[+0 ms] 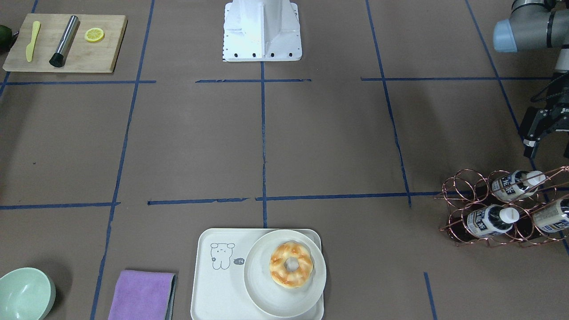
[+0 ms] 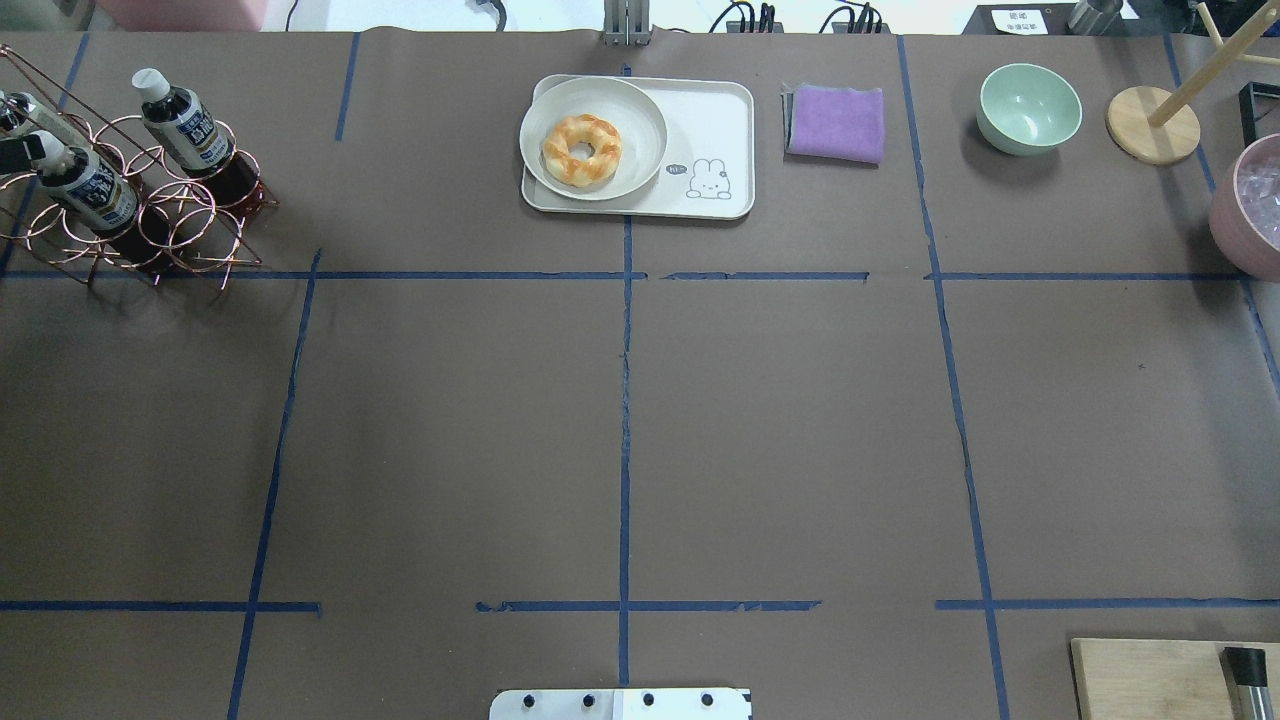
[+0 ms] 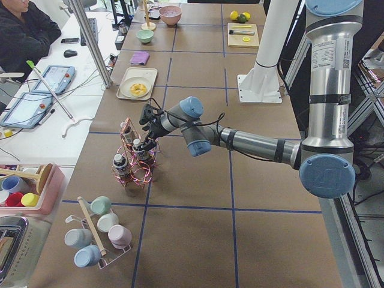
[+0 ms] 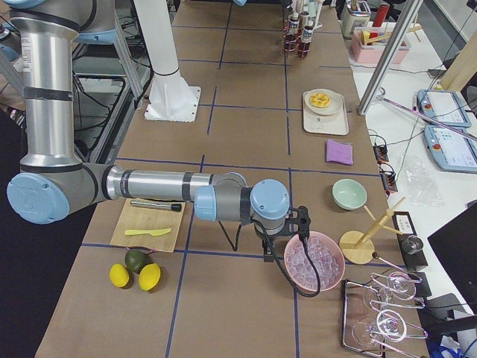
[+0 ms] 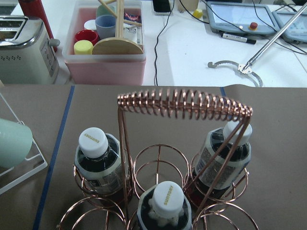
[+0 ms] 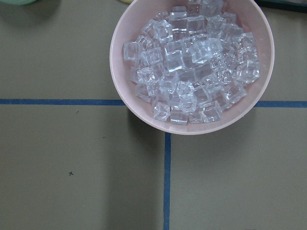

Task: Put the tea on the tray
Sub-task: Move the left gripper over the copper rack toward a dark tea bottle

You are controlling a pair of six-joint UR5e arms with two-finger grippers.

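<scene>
Though absent from its wrist view, left claw [image 1: 549, 149] front-on apparently open, empty; right claw [image 4: 267, 237] untellable.

Glossy copper wire forms the rack [image 5: 184, 101]; the tea [image 5: 97, 162] in it is clear plastic, with smooth white caps [image 5: 93, 141]. Matt brown paper covers the table [image 2: 450, 420].

Lighting: even, diffuse, from overhead; the brown table [image 2: 450, 420] is matte and free of glare, with soft short shadows beside the copper rack [image 2: 150, 230] and the green bowl [image 2: 1030, 108]. Ice cubes [image 6: 192, 62] carry small white glints, and the white desk [image 5: 192, 48] behind the rack is bright, near washed out. All views sharp.
</scene>
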